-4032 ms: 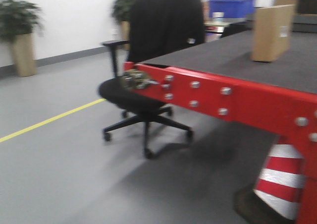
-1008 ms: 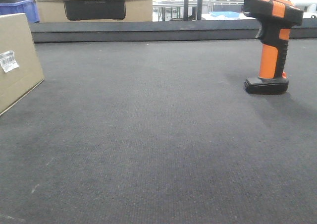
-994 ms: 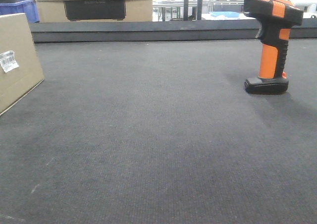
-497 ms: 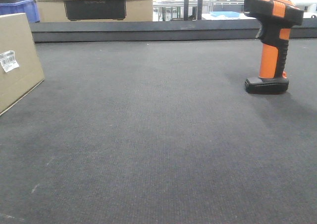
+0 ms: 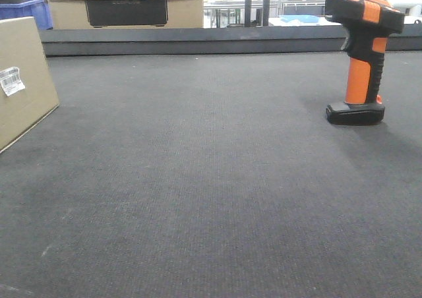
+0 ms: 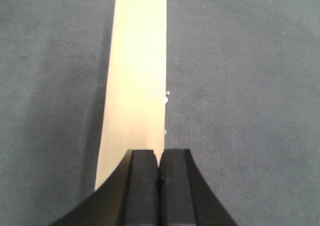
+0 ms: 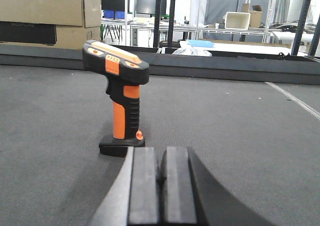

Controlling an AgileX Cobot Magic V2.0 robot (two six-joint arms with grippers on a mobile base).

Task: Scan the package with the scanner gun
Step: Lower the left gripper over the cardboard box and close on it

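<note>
Since the scanner gun (image 7: 120, 101) stands upright on its flat base ahead of your right gripper (image 7: 161, 157) and a little to its left, the right arm is the one to fetch it. Its long axis is the orange handle, which runs straight up, with the black head overhanging toward the package's side. Both right fingers are pressed together with nothing between them, so you would judge they need to spread before they can close across that handle.

Your left gripper (image 6: 160, 158) hangs over the package (image 6: 137, 76), looking down on its narrow top face, which runs away from the fingertips lengthwise. Those fingers are pressed together too and hold nothing.

From the front view, the package (image 5: 23, 80) stands at the far left of the table (image 5: 211, 179) with its white label (image 5: 11, 80) turned toward the middle, and the scanner gun (image 5: 359, 54) stands well apart at the far right. Nothing lies on the table between them. Larger cardboard boxes (image 5: 122, 1) and a blue bin (image 5: 26, 11) sit beyond the far edge, clear of either reach.
</note>
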